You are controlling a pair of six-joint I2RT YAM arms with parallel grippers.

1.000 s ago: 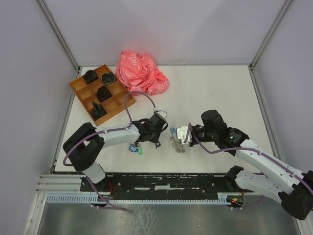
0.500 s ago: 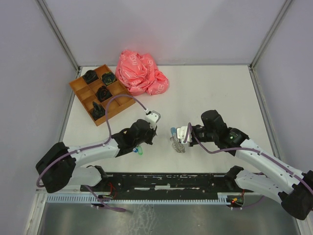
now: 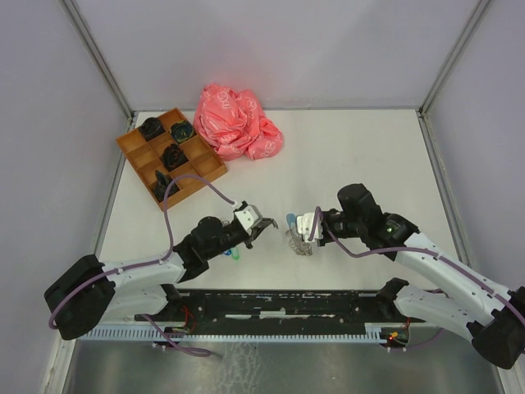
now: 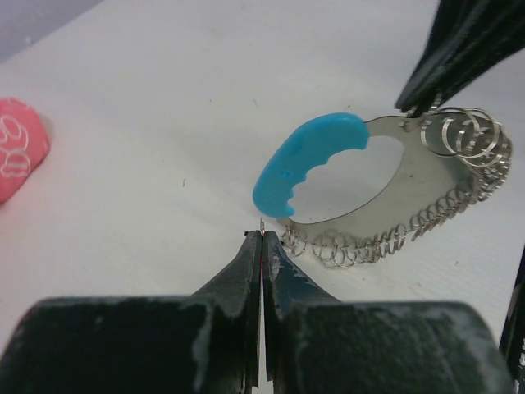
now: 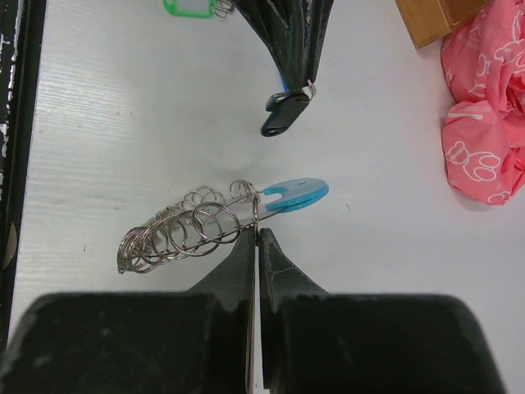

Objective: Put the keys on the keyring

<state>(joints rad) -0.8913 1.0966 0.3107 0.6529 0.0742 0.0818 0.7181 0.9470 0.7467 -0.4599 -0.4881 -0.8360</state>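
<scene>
Crumpled pink bag (image 3: 238,121) at far table (image 3: 353,156) edge; just beside, wooden divided tray (image 3: 201,150) holding dark items (image 3: 174,156), maybe clips.

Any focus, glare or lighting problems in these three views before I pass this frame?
Top external: evenly lit, with soft shadows and no glare, though the keyring is tiny. Left wrist: the keyring is sharp, and the left gripper is a dark blur up close. Right wrist: the keyring is crisp, the right gripper is blurred, and the table is bright but not washed out.

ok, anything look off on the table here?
Nothing spilled or damaged. The only stray thing is a crumpled pink bag at the far side, beside the wooden tray.
</scene>
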